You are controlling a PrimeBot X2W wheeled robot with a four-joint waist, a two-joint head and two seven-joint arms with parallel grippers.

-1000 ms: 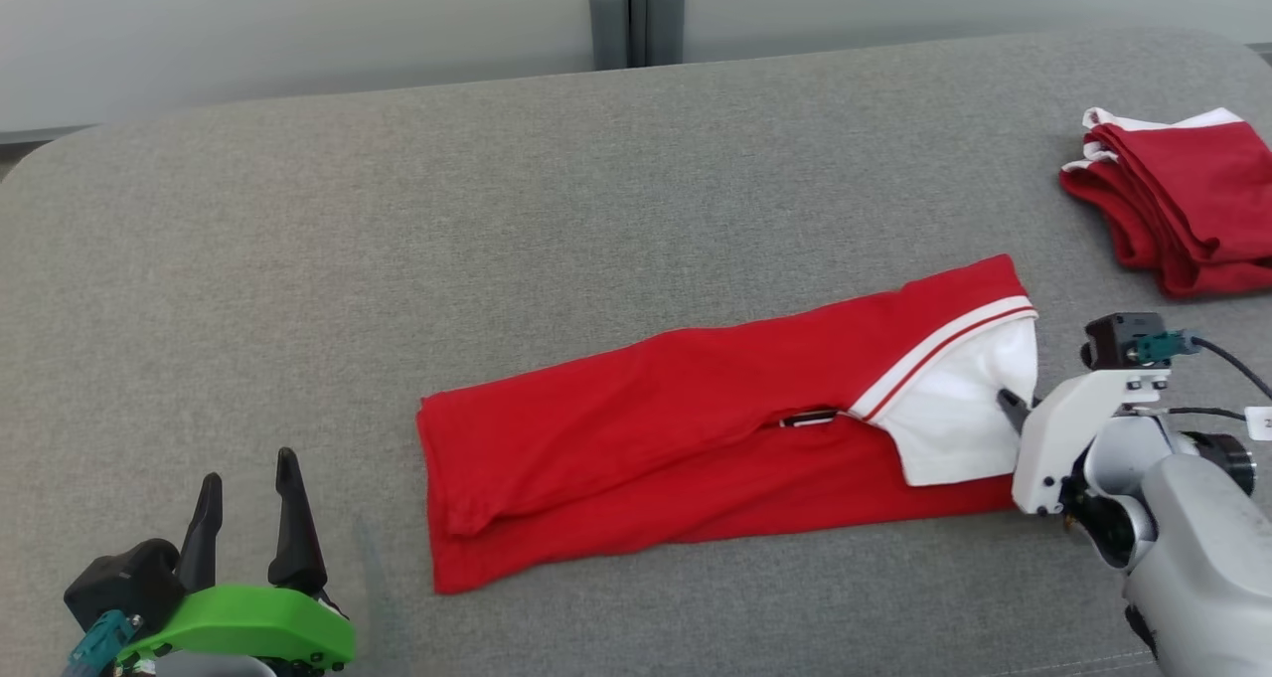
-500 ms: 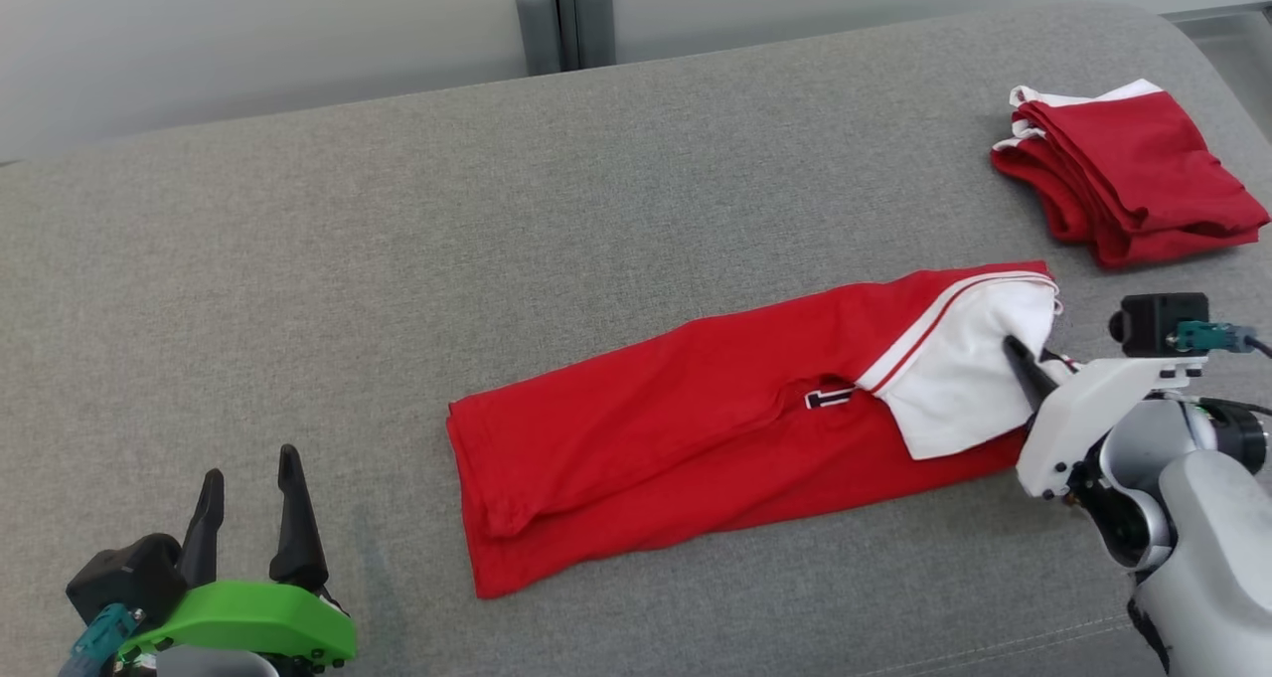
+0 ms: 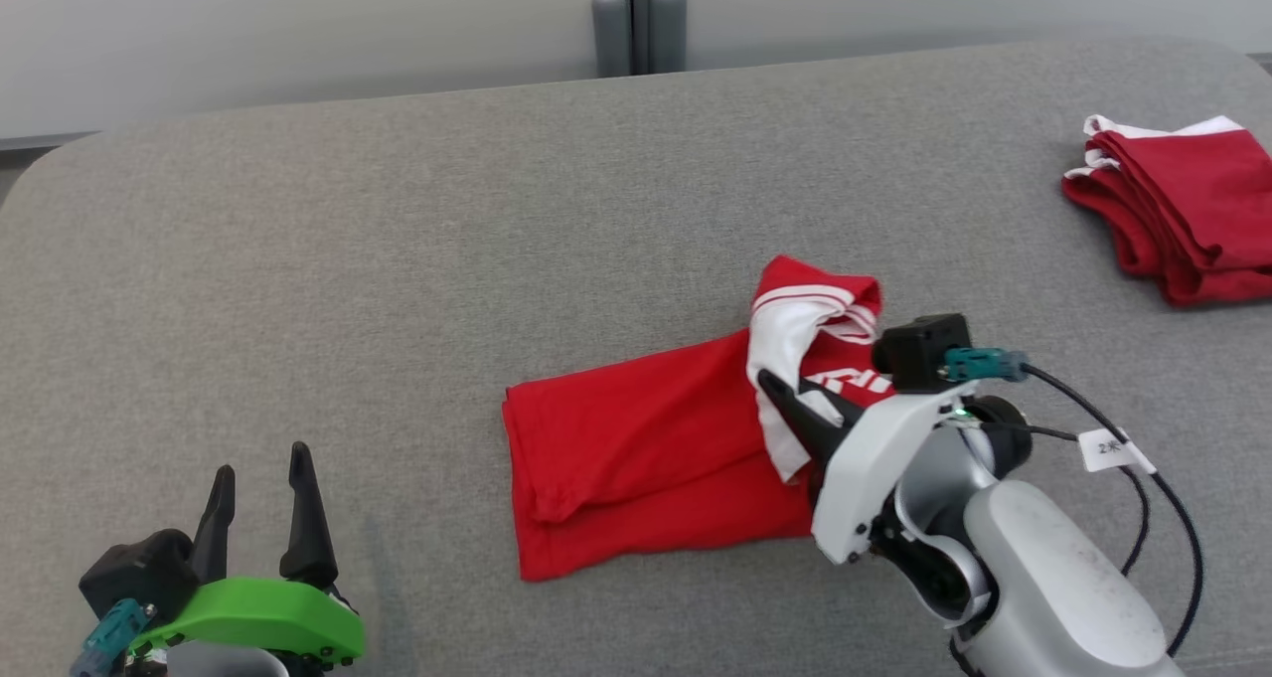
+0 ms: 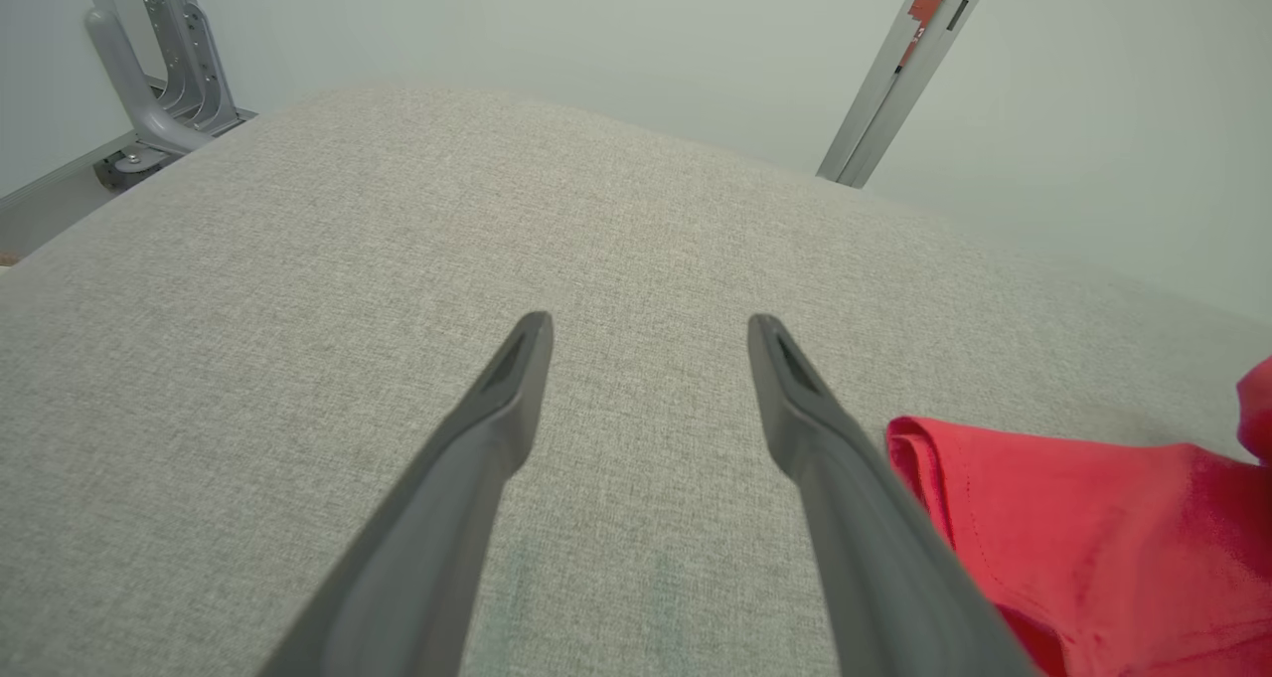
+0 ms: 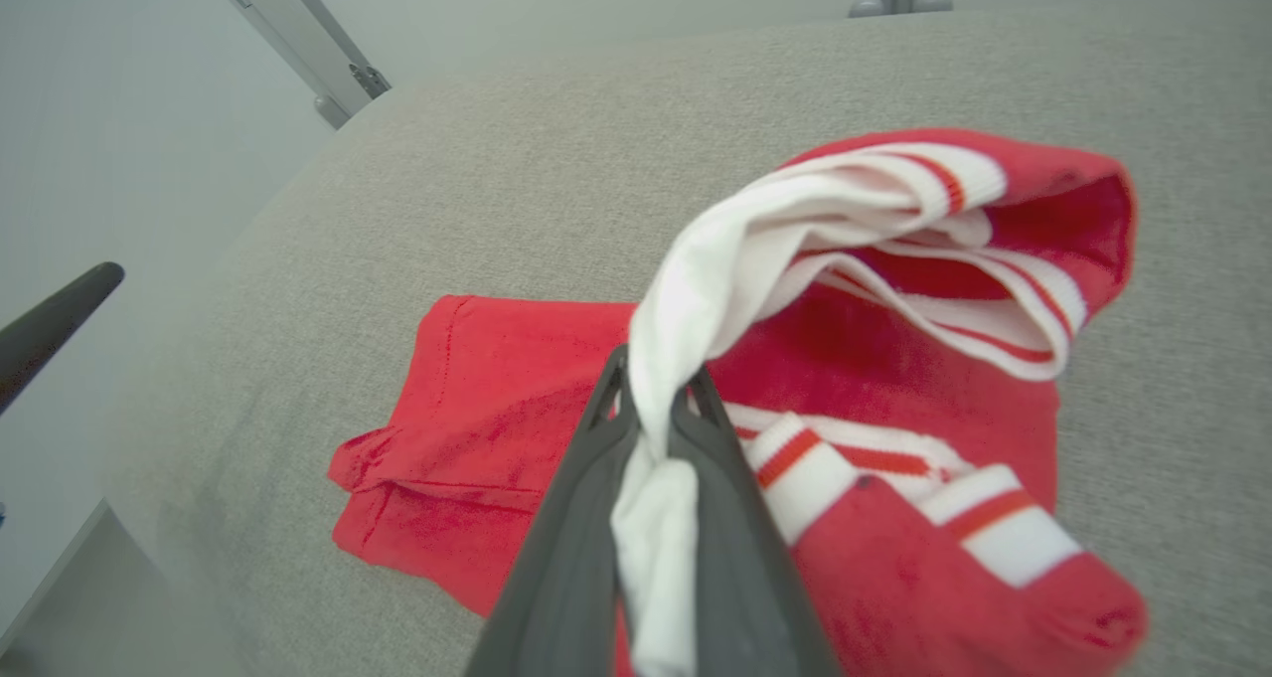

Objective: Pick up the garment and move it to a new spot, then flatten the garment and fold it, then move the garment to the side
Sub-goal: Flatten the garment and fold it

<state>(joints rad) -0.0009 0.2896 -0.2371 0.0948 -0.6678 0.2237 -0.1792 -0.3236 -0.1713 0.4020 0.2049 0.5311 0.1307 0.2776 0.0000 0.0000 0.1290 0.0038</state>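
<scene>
The garment (image 3: 636, 438) is a red shirt with white, red-striped trim, lying right of centre on the grey padded table (image 3: 397, 259). My right gripper (image 3: 770, 384) is shut on its white part, which hangs lifted and doubled back over the red body. In the right wrist view the white cloth runs between the closed fingers of the right gripper (image 5: 651, 369), and the garment's red body (image 5: 497, 389) lies flat below. My left gripper (image 3: 260, 463) stands open at the lower left, holding nothing. From the left wrist, the left gripper (image 4: 646, 324) is above bare table, the garment's edge (image 4: 1093, 518) to its right.
A folded stack of red and white clothes (image 3: 1183, 200) lies at the table's far right. A grey post (image 3: 636, 11) stands behind the back edge. A black cable with a white tag (image 3: 1108, 448) loops off my right wrist.
My right gripper has carried the garment's white-trimmed end up and to the left over the red body, so the garment now lies shorter. The head camera swayed. The left gripper stayed put.
</scene>
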